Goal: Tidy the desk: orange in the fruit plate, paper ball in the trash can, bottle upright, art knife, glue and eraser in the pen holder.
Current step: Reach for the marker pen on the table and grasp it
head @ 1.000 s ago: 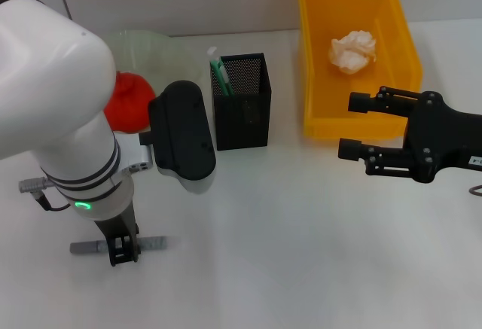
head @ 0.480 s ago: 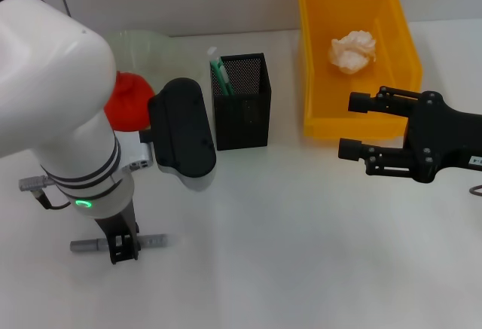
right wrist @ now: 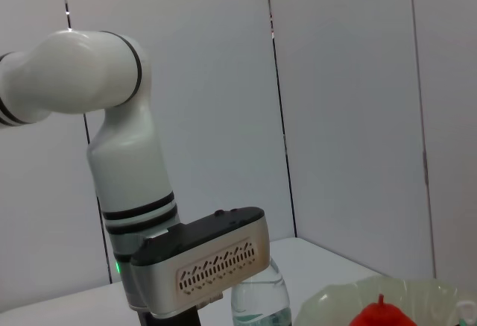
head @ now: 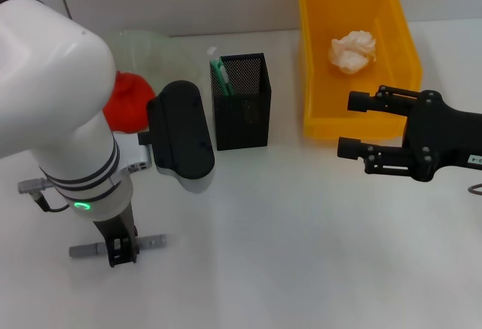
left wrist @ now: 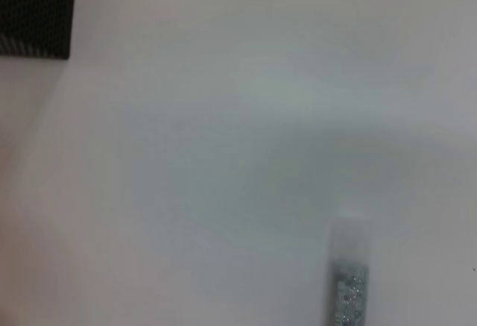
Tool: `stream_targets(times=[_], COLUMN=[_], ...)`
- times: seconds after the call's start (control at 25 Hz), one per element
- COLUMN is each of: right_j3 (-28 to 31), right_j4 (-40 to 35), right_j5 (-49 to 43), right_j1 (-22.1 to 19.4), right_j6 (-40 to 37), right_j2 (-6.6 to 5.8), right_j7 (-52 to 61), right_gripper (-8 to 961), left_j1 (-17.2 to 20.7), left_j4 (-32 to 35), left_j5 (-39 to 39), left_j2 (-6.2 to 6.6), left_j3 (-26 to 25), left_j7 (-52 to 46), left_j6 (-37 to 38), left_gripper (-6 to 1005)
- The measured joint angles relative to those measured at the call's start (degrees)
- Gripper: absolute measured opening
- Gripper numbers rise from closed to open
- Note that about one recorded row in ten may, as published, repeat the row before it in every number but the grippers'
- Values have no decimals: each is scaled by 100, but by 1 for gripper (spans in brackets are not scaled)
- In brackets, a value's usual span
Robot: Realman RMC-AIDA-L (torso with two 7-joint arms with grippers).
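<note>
Bright, even light falls from above on the white desk [head: 301, 231]; shadows are faint and soft, a pale one under the left arm [head: 68, 118] near the desk's front left corner; no harsh glare; the left wrist view is heavily blurred, its grey stick [left wrist: 347, 281] out of focus; the right wrist view is sharper, its wall [right wrist: 335, 80] evenly lit.

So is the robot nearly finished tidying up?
Partly. The crumpled white paper ball lies in the yellow plastic bin, and the red-orange fruit sits on the clear plate. The left tool is down at the grey stick-shaped item, which must go into the black mesh holder.
</note>
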Motion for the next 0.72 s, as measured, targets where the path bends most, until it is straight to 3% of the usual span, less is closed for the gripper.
stream_targets(times=[0.72], right_j3=[0], right_j4=[7], right_j5=[0], right_j1=[6], right_j6=[-10], right_j2=[0], right_j7=[-10], right_gripper=[761], left_j1=[-60], left_j4=[-111], left_j5=[-80], left_j2=[0], left_j3=[1], left_j7=[-9], left_j6=[84], left_gripper=[226])
